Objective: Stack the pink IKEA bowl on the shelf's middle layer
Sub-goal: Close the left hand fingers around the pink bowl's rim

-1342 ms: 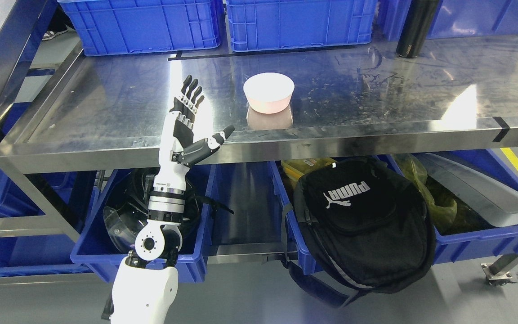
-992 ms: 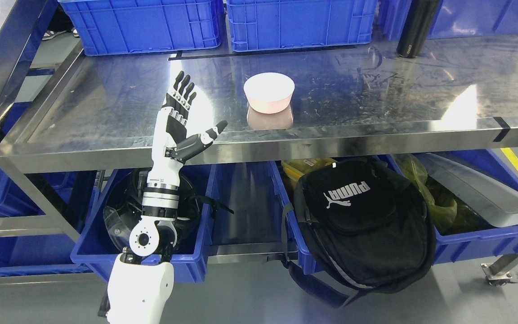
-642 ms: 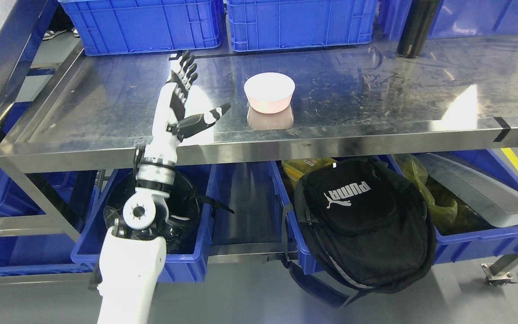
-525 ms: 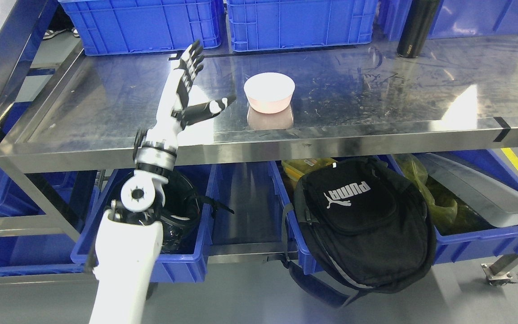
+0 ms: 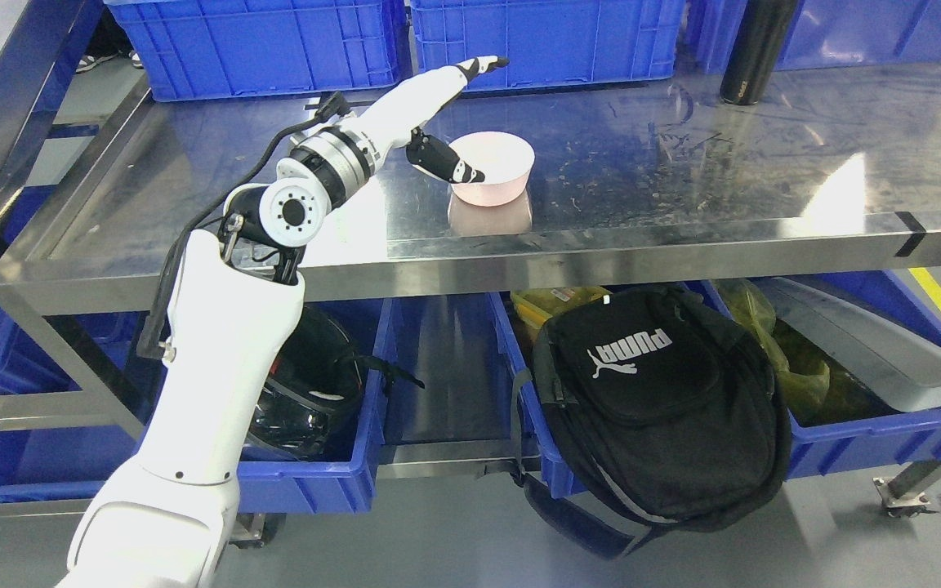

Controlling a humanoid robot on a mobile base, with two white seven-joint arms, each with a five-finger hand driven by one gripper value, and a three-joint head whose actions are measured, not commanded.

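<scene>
A pink bowl (image 5: 500, 163) stands upright on the steel shelf (image 5: 707, 171), a little left of its middle and near the front edge. My left arm reaches over the shelf from the lower left. My left hand (image 5: 483, 121) is open at the bowl's left side. Its fingers (image 5: 479, 65) stretch towards the back crates above the bowl's far rim, and the thumb (image 5: 448, 167) lies against the near left rim. The bowl rests on the shelf and nothing grips it.
Blue crates (image 5: 258, 41) (image 5: 544, 37) line the back of the shelf, with a black bottle (image 5: 756, 49) at the back right. Below sit a black backpack (image 5: 666, 400), blue bins (image 5: 887, 433) and a dark helmet (image 5: 307, 392).
My left arm has risen from in front of the shelf edge and swung right over the shelf; the open hand now brackets the bowl's left side. The bowl has not moved.
</scene>
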